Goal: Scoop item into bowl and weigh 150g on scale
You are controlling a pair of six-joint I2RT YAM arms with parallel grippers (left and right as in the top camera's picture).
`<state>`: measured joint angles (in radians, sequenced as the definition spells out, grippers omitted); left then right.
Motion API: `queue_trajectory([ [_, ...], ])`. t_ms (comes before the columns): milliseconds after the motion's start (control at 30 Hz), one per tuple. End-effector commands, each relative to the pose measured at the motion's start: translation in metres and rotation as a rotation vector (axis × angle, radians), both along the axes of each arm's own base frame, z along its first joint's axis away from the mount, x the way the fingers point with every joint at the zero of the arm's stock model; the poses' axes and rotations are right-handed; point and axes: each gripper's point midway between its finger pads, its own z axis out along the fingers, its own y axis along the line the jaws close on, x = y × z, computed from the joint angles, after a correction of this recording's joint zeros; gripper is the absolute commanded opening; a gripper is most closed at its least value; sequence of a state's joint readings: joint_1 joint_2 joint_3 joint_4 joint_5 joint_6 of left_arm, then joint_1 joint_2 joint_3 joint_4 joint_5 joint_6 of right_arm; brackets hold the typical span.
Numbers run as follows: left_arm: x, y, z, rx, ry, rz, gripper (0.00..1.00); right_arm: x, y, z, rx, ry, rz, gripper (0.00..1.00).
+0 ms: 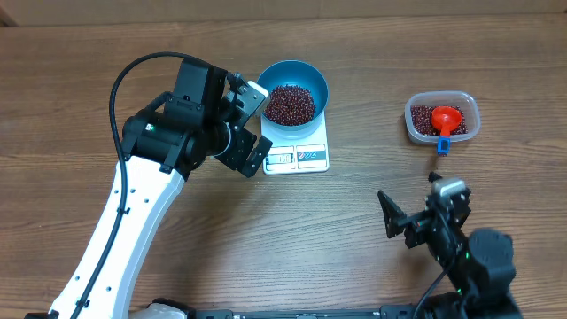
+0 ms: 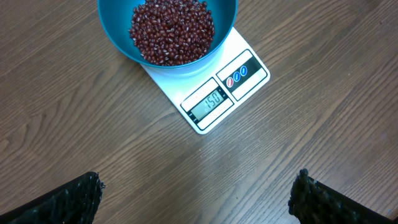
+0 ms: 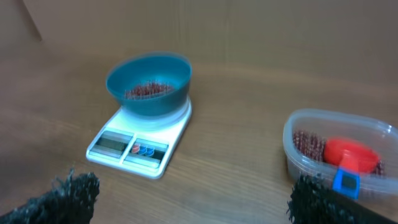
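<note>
The teal bowl (image 1: 312,78) stands on the white scale (image 1: 297,158), and a heap of dark red-brown beans (image 1: 291,104) covers its bottom. In the left wrist view the bowl (image 2: 221,43) holds the beans (image 2: 172,31), and the scale (image 2: 211,102) shows 150 on its display. My left gripper (image 1: 257,124) hovers just left of the scale, open and empty, its fingertips (image 2: 71,202) wide apart over bare wood. My right gripper (image 1: 416,204) is open and empty near the front right. It faces the bowl (image 3: 149,104) and scale (image 3: 134,149) from a distance.
A clear plastic tub (image 1: 412,120) at the back right holds more beans and a red scoop (image 1: 446,118) with a blue handle end. In the right wrist view the tub (image 3: 298,162) and the scoop (image 3: 351,155) sit just beyond the right finger.
</note>
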<state>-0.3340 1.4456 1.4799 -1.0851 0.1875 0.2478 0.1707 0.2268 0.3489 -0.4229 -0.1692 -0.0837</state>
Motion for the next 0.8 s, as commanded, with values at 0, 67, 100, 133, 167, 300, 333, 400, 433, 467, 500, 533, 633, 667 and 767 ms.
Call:
queue_trajectory([
  [0,-0.001,-0.004,0.008,-0.007,-0.027,-0.034,1.00,-0.001,0.000,-0.003,0.028,-0.097,0.001,1.00],
  [67,-0.001,-0.004,0.008,-0.007,-0.027,-0.034,1.00,0.001,-0.001,0.000,0.061,-0.165,-0.013,1.00],
  [100,-0.001,-0.004,0.008,-0.007,-0.027,-0.034,1.00,0.003,-0.003,0.001,0.079,-0.195,-0.022,1.00],
  [133,-0.001,-0.004,0.008,-0.007,-0.027,-0.034,1.00,0.005,-0.005,0.002,0.106,-0.225,-0.038,1.00],
  [167,-0.001,-0.004,0.008,-0.007,-0.027,-0.034,1.00,0.007,-0.007,0.001,0.130,-0.248,-0.054,1.00],
  [300,-0.001,-0.004,0.008,-0.007,-0.027,-0.034,1.00,0.012,-0.012,-0.004,0.167,-0.299,-0.090,1.00],
  [333,-0.001,-0.004,0.008,-0.007,-0.027,-0.035,1.00,0.013,-0.013,-0.005,0.165,-0.297,-0.093,1.00],
  [400,-0.001,-0.004,0.008,-0.007,-0.027,-0.034,1.00,0.014,-0.017,-0.008,0.161,-0.285,-0.121,1.00],
  [433,-0.001,-0.004,0.008,-0.007,-0.027,-0.034,0.99,0.015,-0.018,-0.013,0.156,-0.266,-0.126,1.00],
  [467,-0.001,-0.004,0.008,-0.007,-0.027,-0.034,1.00,0.015,-0.019,-0.019,0.150,-0.244,-0.133,1.00],
  [500,-0.001,-0.004,0.008,-0.007,-0.027,-0.034,0.99,0.015,-0.019,-0.027,0.143,-0.212,-0.135,1.00],
  [533,-0.001,-0.004,0.008,-0.007,-0.027,-0.034,1.00,0.015,-0.019,-0.034,0.136,-0.182,-0.137,1.00],
  [633,-0.001,-0.004,0.008,-0.007,-0.027,-0.035,1.00,0.016,-0.020,-0.033,0.134,-0.187,-0.148,1.00],
  [667,-0.001,-0.004,0.008,-0.007,-0.027,-0.035,1.00,0.016,-0.021,-0.033,0.134,-0.187,-0.151,1.00],
  [767,-0.001,-0.004,0.008,-0.007,-0.027,-0.034,1.00,0.016,-0.021,-0.033,0.135,-0.189,-0.150,1.00],
])
